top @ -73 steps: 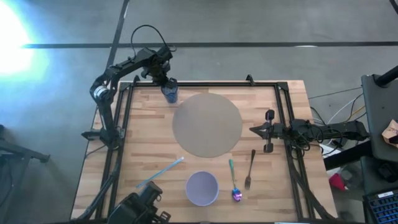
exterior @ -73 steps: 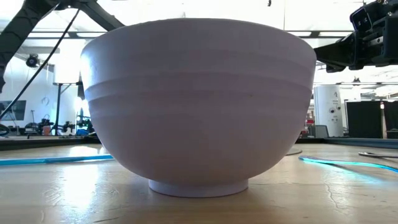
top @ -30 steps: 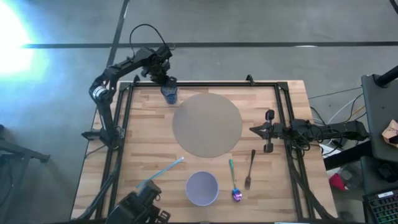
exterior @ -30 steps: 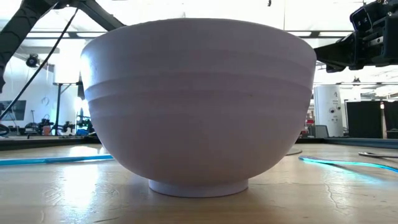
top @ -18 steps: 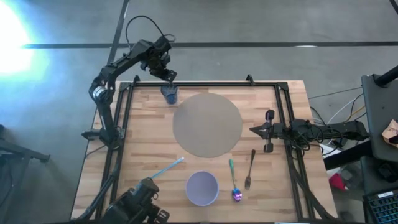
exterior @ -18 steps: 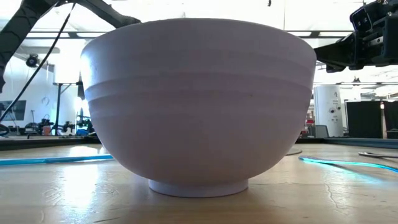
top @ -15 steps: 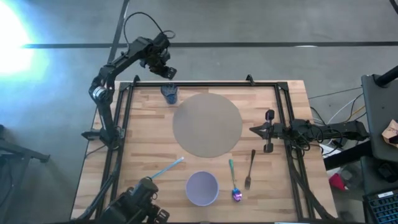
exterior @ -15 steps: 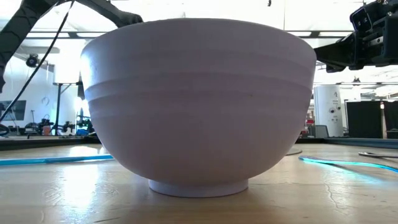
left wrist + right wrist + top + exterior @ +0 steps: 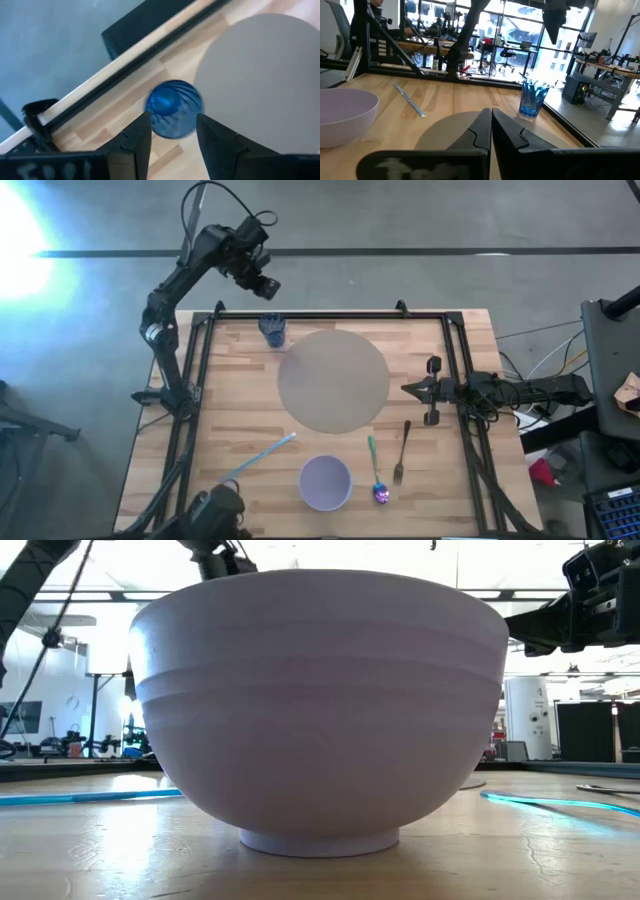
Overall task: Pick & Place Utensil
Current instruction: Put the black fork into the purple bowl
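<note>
Dark left arm is raised above the table's far-left corner, elbow bent, its left gripper (image 9: pixel 262 287) hanging over the floor just past the far rail, fingers (image 9: pixel 135 140) apart and empty; the wrist view looks straight down between them onto the blue ribbed cup (image 9: pixel 173 108). The cup (image 9: pixel 272 329) stands upright on the butcher-block table (image 9: pixel 230 410) near the far edge, just beside the rim of the round grey mat (image 9: pixel 333 380), apart from the gripper. Right arm is held well above the table and stretched in from the table's right side, right gripper (image 9: pixel 408 389) at the mat's right edge, fingers (image 9: pixel 482 131) pressed together, holding nothing. Utensils all lie flat on the wood: a fork (image 9: pixel 402 451) near the right front, a spoon (image 9: pixel 376 473) with teal handle and iridescent bowl just left of it, and a pale blue straw-like stick (image 9: pixel 262 455) lying diagonally left of the lavender bowl (image 9: pixel 325 482). The bowl sits at the front edge, between stick and spoon, and fills most of the low view (image 9: pixel 315 705). Black metal rails frame the table's far edge and both sides. Floor around it is grey concrete with a dark line across. Beyond the table: big windows, desks, office chairs, other rigs; a person sits at a desk in the right wrist view's background
</note>
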